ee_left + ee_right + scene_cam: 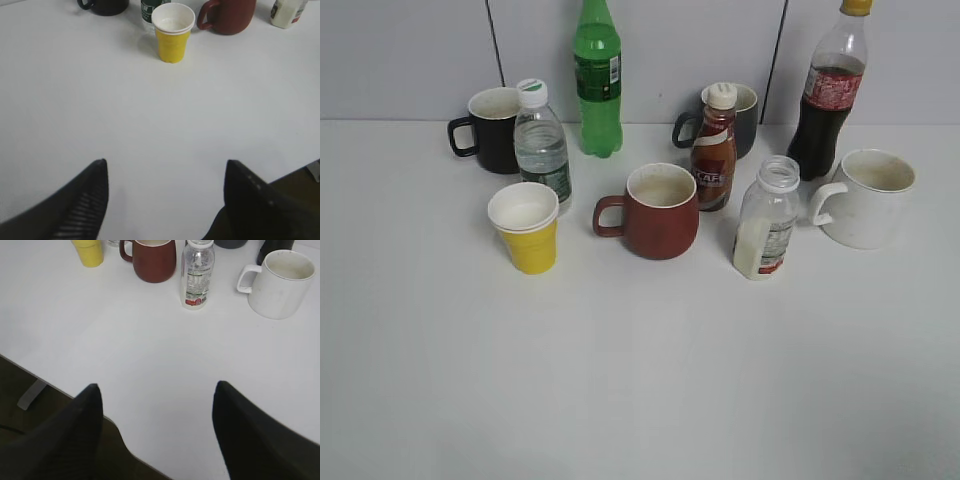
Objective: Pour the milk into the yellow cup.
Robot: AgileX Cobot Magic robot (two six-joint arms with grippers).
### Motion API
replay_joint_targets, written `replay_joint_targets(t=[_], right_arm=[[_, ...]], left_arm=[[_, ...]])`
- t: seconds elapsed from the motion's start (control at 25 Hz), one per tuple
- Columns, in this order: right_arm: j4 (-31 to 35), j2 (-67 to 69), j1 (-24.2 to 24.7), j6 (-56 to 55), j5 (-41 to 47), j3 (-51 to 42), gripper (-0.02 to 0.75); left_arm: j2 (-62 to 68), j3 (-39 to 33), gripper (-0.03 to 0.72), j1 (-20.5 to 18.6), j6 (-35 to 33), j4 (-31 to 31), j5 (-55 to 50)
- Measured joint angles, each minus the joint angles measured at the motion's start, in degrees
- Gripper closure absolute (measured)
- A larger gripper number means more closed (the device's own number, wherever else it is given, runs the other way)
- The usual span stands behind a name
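The milk bottle (766, 220) stands upright and capless right of centre, with white liquid low in it. It also shows in the right wrist view (197, 275) and at the top right of the left wrist view (287, 12). The yellow cup (526, 230) stands upright at the left, and shows in the left wrist view (172, 33) and the right wrist view (88, 251). My left gripper (165, 167) is open and empty over bare table, well short of the cup. My right gripper (157, 390) is open and empty at the table's front edge. Neither gripper shows in the exterior view.
A reddish-brown mug (655, 211) stands between cup and milk. A water bottle (541, 146), black mug (490, 130), green bottle (597, 80), coffee bottle (714, 150), dark mug (740, 118), cola bottle (829, 95) and white mug (868, 198) stand around them. White table (640, 380).
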State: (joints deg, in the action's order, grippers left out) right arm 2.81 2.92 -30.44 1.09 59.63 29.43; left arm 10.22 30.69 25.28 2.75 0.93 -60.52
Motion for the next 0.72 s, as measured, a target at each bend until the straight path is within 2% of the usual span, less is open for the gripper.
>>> replay_joint_targets(t=[0.2, 0.28, 0.32, 0.4, 0.48, 0.52, 0.56, 0.64, 0.72], right_arm=[[0.00, 0.00, 0.00, 0.00, 0.00, 0.00, 0.223], [0.00, 0.00, 0.56, 0.00, 0.00, 0.00, 0.223], [0.02, 0.00, 1.74, 0.00, 0.00, 0.00, 0.223], [0.21, -0.02, 6.38, 0.00, 0.00, 0.00, 0.223], [0.33, -0.13, 13.40, 0.04, 0.00, 0.00, 0.223], [0.39, -0.13, 16.36, 0.04, 0.00, 0.00, 0.223], [0.39, -0.13, 19.75, 0.04, 0.00, 0.00, 0.223], [0.39, -0.13, 24.87, 0.04, 0.00, 0.00, 0.223], [0.44, -0.17, 28.50, 0.04, 0.00, 0.00, 0.223]], left_arm=[[0.00, 0.00, 0.164, -0.33, 0.00, 0.00, 0.00], [0.00, 0.00, 0.171, -1.45, 0.00, 0.00, 0.00], [-0.05, 0.00, 0.177, -4.18, 0.00, 0.00, 0.00], [-0.49, 0.00, 0.181, -9.43, 0.00, 0.00, 0.06], [-1.08, 0.00, 0.183, -12.78, 0.00, 0.00, 0.15], [-1.94, 0.00, 0.183, -16.83, 0.00, 0.00, 0.21], [-2.82, 0.00, 0.183, -18.81, 0.00, 0.00, 0.21], [-5.35, 0.00, 0.183, -22.22, 0.00, 0.00, 0.25], [-8.56, 0.00, 0.184, -23.45, 0.00, 0.00, 0.25]])
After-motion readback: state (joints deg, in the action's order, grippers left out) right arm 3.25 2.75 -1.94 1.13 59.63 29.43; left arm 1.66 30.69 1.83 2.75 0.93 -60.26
